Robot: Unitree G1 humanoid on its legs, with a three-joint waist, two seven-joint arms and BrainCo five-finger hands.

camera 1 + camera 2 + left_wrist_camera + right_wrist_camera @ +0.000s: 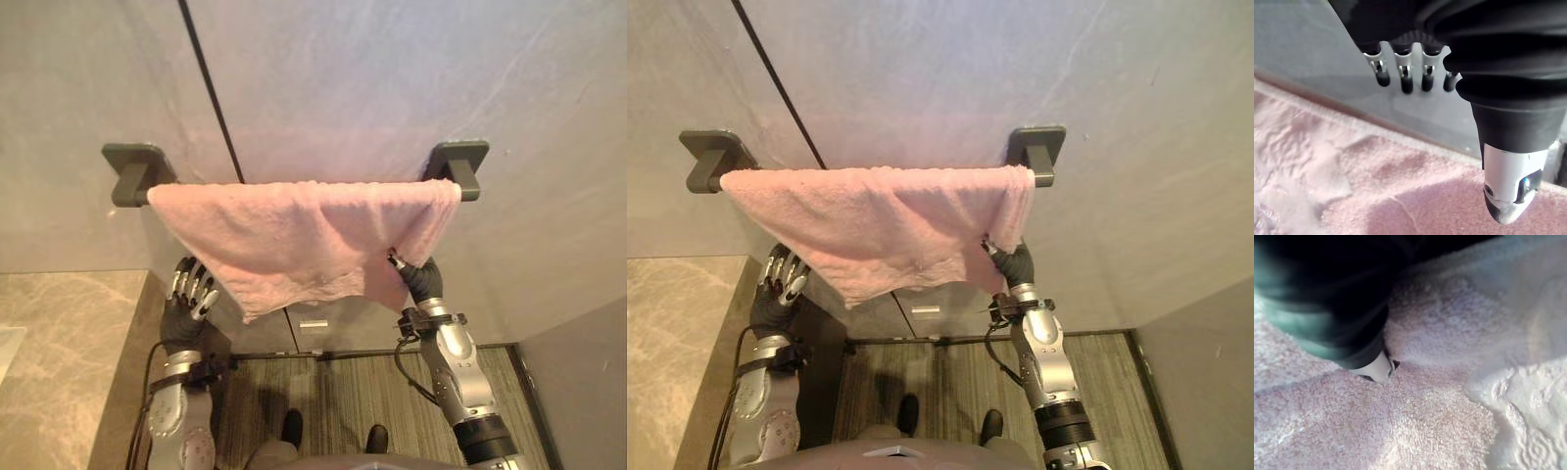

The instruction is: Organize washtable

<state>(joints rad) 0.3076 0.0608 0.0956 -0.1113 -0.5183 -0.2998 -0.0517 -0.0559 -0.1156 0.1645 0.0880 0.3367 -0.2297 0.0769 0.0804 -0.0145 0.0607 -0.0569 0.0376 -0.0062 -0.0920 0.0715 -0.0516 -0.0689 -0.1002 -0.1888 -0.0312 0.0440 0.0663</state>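
Nubbly pink towel (pixel 294 230) — left robot hand (pixel 186 299) slack, open; right robot hand (pixel 421 279), closed

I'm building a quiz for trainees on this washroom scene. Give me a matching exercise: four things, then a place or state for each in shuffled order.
Things:
1. pink towel
2. left hand
3. right hand
4. counter

Places or states:
a. against the towel's lower right edge
b. hung between the dark wall brackets
c. beige stone, at the far left
d. open, just below the towel's left edge

Pairs: 1-b; 2-d; 3-a; 4-c
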